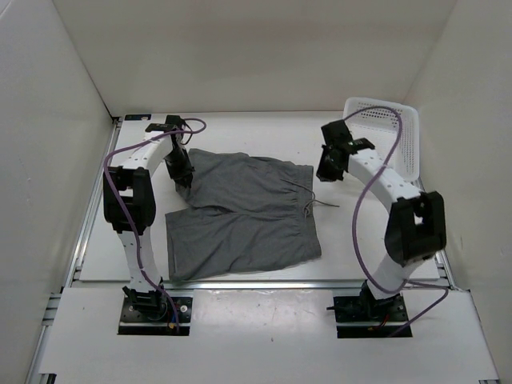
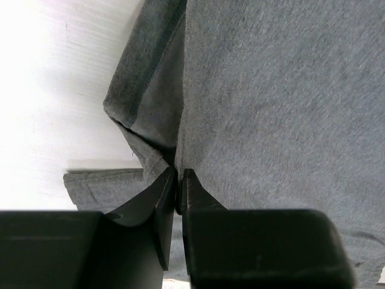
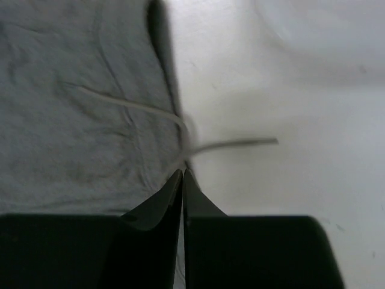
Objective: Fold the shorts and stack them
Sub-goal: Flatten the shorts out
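The grey shorts (image 1: 244, 212) lie spread flat on the white table, legs toward the left and waistband toward the right. My left gripper (image 1: 182, 178) is at the far leg's hem. In the left wrist view it (image 2: 178, 174) is shut on a pinched fold of the shorts (image 2: 271, 90). My right gripper (image 1: 326, 172) hangs just right of the waistband. In the right wrist view its jaws (image 3: 183, 173) are pressed together with nothing between them, above the edge of the shorts (image 3: 72, 120) and the pale drawstring (image 3: 234, 144).
A white mesh basket (image 1: 412, 144) stands at the back right, behind the right arm. The drawstring's end (image 1: 324, 205) trails onto the table right of the waistband. White walls enclose the table on three sides.
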Motion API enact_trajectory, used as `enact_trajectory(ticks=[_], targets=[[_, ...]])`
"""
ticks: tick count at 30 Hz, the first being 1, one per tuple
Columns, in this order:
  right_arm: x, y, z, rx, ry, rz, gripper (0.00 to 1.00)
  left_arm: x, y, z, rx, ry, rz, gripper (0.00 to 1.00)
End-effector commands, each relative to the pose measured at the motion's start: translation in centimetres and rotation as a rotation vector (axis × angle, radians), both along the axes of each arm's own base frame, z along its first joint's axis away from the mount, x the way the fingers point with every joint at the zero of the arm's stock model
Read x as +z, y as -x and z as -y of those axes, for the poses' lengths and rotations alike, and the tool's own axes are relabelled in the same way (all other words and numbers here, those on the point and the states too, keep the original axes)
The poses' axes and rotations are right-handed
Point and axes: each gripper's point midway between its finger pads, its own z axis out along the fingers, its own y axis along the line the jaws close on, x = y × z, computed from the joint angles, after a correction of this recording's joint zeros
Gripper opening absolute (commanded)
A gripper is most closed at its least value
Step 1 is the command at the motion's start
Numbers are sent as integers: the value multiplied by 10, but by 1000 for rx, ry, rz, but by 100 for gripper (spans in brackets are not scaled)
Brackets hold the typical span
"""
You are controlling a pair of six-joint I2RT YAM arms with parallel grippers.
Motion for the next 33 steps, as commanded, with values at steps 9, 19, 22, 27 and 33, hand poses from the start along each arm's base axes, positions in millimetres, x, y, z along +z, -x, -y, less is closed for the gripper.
enact_trajectory(ticks=[9, 19, 22, 27, 33], targets=[[-40, -90, -14, 110, 64, -95, 7, 44, -2, -4, 8, -22, 88, 22], [-55, -76, 44, -44, 150, -143, 7, 44, -2, -4, -1, -22, 88, 22], [-53, -73, 60, -78, 157, -141, 7, 44, -4, -2, -3, -12, 98, 22], [-36, -76, 68, -100, 143, -97, 7, 42, -4, -2, -3, -12, 98, 22], [-34, -76, 71, -97, 155, -85, 8, 42, -4, 0, -5, -3, 97, 22]])
